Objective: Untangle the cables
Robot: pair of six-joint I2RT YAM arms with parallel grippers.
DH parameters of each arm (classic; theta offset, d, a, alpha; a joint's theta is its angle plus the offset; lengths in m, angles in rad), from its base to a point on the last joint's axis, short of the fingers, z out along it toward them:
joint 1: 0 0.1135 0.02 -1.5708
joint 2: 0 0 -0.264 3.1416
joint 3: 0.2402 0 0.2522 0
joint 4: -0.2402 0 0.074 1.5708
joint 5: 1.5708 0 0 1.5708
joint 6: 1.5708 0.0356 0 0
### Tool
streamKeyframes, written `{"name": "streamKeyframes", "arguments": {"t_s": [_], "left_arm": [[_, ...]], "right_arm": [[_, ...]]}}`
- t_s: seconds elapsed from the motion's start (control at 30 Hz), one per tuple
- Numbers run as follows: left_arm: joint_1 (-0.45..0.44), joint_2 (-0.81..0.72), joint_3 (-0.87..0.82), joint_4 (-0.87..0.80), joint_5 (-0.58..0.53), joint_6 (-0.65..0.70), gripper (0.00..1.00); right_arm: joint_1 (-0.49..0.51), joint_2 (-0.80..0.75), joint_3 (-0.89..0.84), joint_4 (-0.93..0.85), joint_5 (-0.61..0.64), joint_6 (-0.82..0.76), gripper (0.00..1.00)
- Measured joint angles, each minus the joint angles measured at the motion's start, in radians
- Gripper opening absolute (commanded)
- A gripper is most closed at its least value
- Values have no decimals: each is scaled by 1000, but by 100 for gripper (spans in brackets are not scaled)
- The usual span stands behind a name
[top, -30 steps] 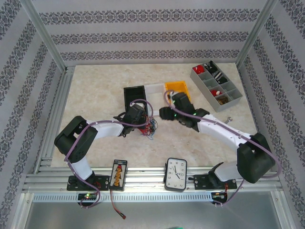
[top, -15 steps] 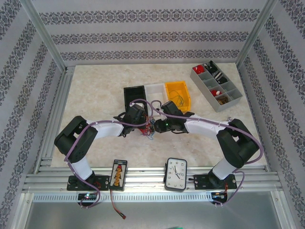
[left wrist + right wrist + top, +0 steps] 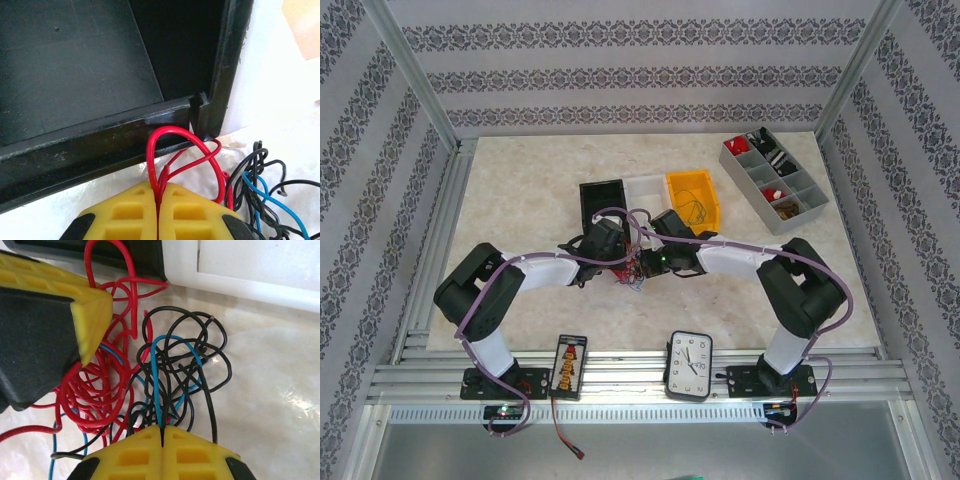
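I have the cables (image 3: 635, 268) bunched on the table (image 3: 520, 180) between my two wrists, just in front of the black bin (image 3: 75, 75) and close to the corner of the white tray (image 3: 250, 270). My left gripper (image 3: 159, 192) is pinched fully together on the red wire (image 3: 175, 150), which rises out of the seam between the yellow pads as a tall loop and leans toward the bin's lower wall. My right gripper (image 3: 162, 434) is also closed tight, and from its own camera the blue wire (image 3: 156, 370) runs straight into the line where the pads meet, with the dark wires (image 3: 200, 355) crowding in right beside it; I cannot tell whether one of those is caught in the grip too. So I judge this to be the step where both ends have a hold and the separating pull is about to begin: red on the left, blue and dark on the right. The red coils and the dark squiggles overlap in the middle, and a second blue strand threads under the red. The next move calls for drawing my hands apart slowly and low, and I should watch for loops that tighten into a knot instead of sliding free, and be ready to ease off and regrip.
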Motion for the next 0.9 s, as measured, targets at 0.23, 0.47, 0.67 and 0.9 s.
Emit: {"name": "streamKeyframes", "arguments": {"t_s": [0.23, 0.47, 0.67, 0.9], "left_arm": [[-6, -24, -10, -53, -110, -64, 0], [-6, -42, -18, -119, -223, -127, 0], [-6, -42, -14, -172, -291, -167, 0], [-6, -37, 2, -224, -332, -183, 0]], "right_arm": [[-68, -98, -98, 14, 61, 55, 0], [-196, -220, -224, 7, 105, 146, 0], [-311, -261, -298, -2, 116, 234, 0], [-365, -288, -328, -8, 134, 287, 18]]}}
